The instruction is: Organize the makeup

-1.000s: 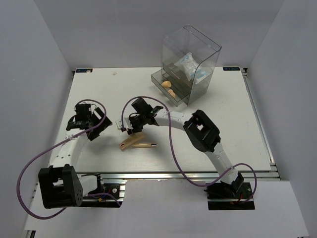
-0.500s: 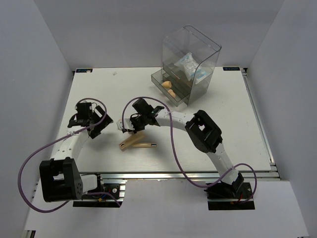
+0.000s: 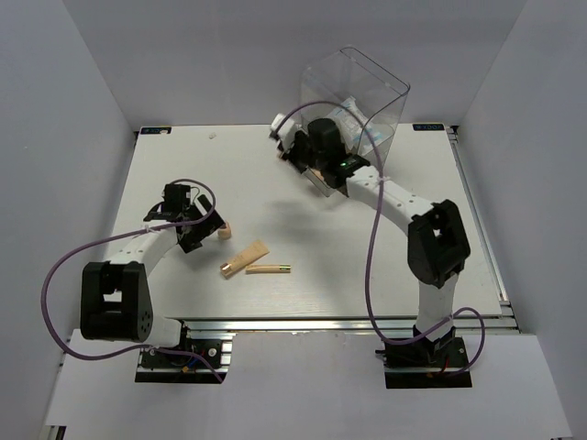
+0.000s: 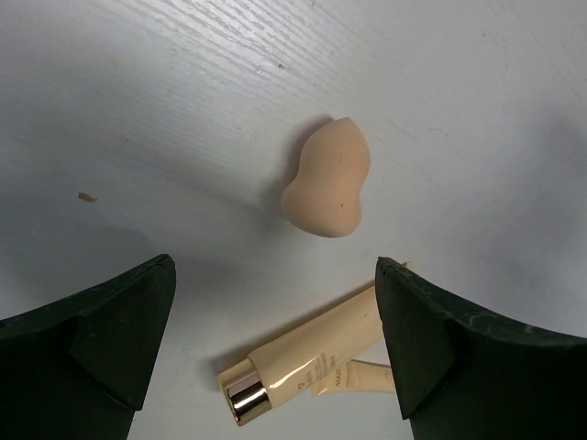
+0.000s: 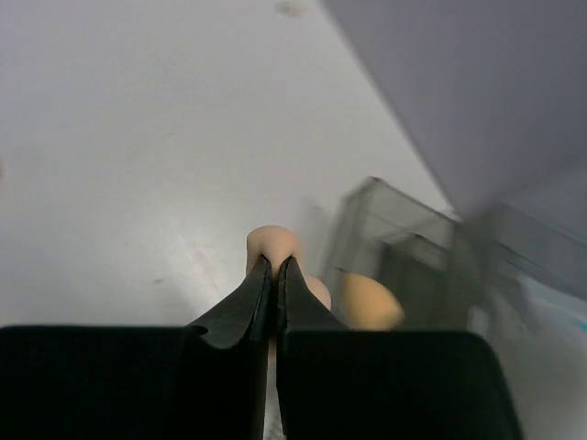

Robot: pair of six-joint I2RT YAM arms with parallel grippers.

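Since the earlier frame the right arm has swung from the middle of the white table (image 3: 183, 165) to the far box, and the left gripper (image 4: 275, 266) has come in over a sponge.

Nearest the front edge lie the beige tube with a gold cap (image 3: 246, 259) and, just beside it, the thin gold stick (image 3: 269, 269). Just behind them a small peach egg-shaped sponge (image 4: 328, 183) lies on the table, with the left gripper's jaws spread wide above it, not touching.

Farther back, the right gripper (image 5: 273, 261) has its fingers pressed almost together, pinching a second peach sponge (image 5: 272, 240) by the open drawer of the tall clear plastic drawer box (image 3: 367, 92). Another peach sponge (image 5: 369, 304) lies in that drawer. The white blue-printed packets (image 3: 353, 119) sit inside the box above.
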